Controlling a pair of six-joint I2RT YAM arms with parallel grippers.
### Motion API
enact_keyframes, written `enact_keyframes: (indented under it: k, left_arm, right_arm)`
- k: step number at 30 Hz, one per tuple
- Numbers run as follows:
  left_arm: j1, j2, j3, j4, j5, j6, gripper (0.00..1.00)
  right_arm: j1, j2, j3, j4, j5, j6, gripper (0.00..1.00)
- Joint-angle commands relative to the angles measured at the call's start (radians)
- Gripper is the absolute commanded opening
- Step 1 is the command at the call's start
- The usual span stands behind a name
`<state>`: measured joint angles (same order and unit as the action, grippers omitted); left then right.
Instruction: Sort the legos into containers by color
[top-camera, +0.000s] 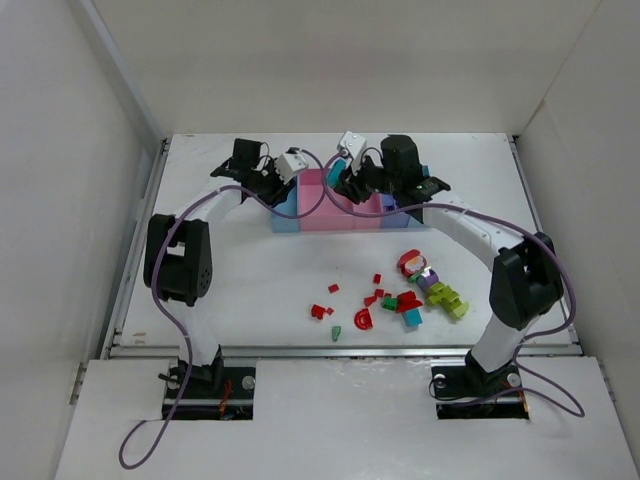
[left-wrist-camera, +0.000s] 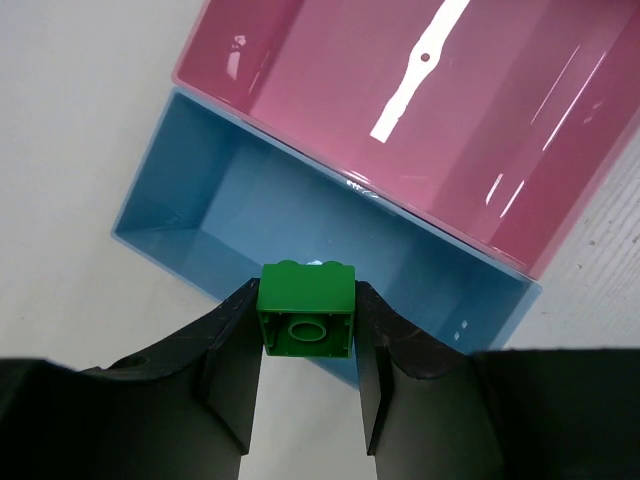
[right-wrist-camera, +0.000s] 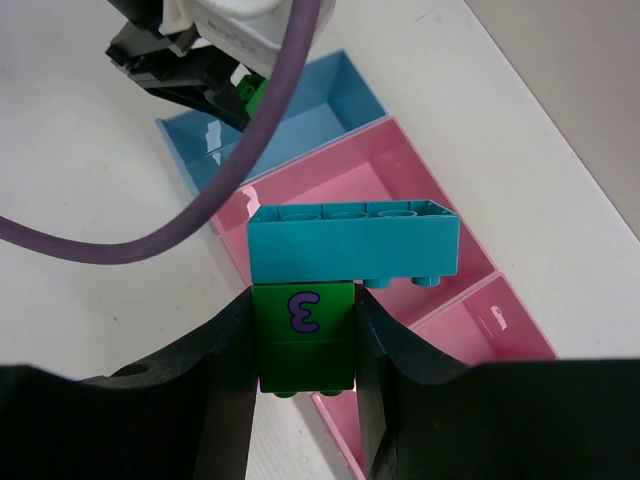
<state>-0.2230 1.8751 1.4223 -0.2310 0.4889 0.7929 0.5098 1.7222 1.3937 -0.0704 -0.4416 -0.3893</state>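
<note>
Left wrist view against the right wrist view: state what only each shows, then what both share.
Only the left wrist view: the hollow underside of the small green brick clamped in the left gripper. Only the right wrist view: the right gripper clamped on a green brick marked 3 with a long teal brick stacked on it, the narrower pink bin, a purple cable. Both: the light blue bin and the wide pink bin beside it; the right wrist view catches the left gripper from outside.
</note>
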Motion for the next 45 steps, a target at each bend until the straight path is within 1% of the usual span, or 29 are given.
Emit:
enact_keyframes:
  k: [1,7,14,24,27,30,32,33,35,37,38,39,40,43,44,45]
  left_arm:
    - [-0.001,0.009,0.047,0.004,0.016,0.032,0.09]
    - [-0.001,0.009,0.036,-0.007,0.077,0.054,0.09]
    - [-0.01,0.009,0.027,-0.007,0.077,0.054,0.09]
    - [-0.01,0.009,0.036,-0.016,0.077,0.045,0.07]
    - [-0.01,0.009,0.027,-0.016,0.068,0.045,0.12]
    - [-0.019,0.009,0.027,-0.016,0.068,0.045,0.13]
    - [-0.019,0.009,0.027,-0.025,0.068,0.057,0.17]
    - [-0.019,0.009,0.036,-0.053,0.068,0.074,0.28]
    - [-0.019,0.018,0.036,-0.082,0.089,0.095,0.44]
    - [-0.019,0.018,0.049,-0.134,0.1,0.138,0.56]
    - [-0.019,0.018,0.058,-0.154,0.117,0.155,0.65]
    - [-0.019,0.018,0.058,-0.172,0.117,0.173,0.7]
    - [-0.019,0.004,0.058,-0.203,0.131,0.205,0.73]
    - [-0.019,-0.037,0.067,-0.238,0.149,0.255,0.73]
    - [-0.004,-0.05,0.067,-0.248,0.167,0.272,0.74]
    - [0.005,-0.062,0.078,-0.258,0.183,0.301,0.74]
  right_arm:
    - [-0.008,0.008,0.063,0.032,-0.034,-0.006,0.0]
    - [-0.008,0.008,0.064,0.023,-0.023,-0.006,0.0]
    - [-0.027,0.008,0.064,0.023,0.007,-0.006,0.0]
    - [-0.045,-0.001,0.054,0.023,0.007,-0.006,0.0]
    - [-0.054,-0.001,0.054,0.023,0.007,-0.016,0.0]
    - [-0.054,0.008,0.054,0.023,0.007,-0.016,0.0]
    - [-0.054,0.008,0.064,0.023,0.007,-0.016,0.0]
    - [-0.054,0.008,0.064,0.023,0.007,-0.025,0.0]
    - [-0.054,0.017,0.064,0.023,-0.002,-0.025,0.0]
    - [-0.054,0.017,0.064,0.023,-0.002,-0.025,0.0]
    - [-0.054,0.017,0.073,0.023,-0.011,-0.025,0.0]
    - [-0.054,0.017,0.073,0.023,-0.011,-0.025,0.0]
    - [-0.054,0.017,0.073,0.023,-0.023,-0.034,0.0]
    - [-0.054,0.017,0.073,0.003,-0.069,-0.072,0.0]
    - [-0.054,0.008,0.062,-0.006,-0.097,-0.13,0.0]
    - [-0.054,0.008,0.062,-0.022,-0.173,-0.169,0.0]
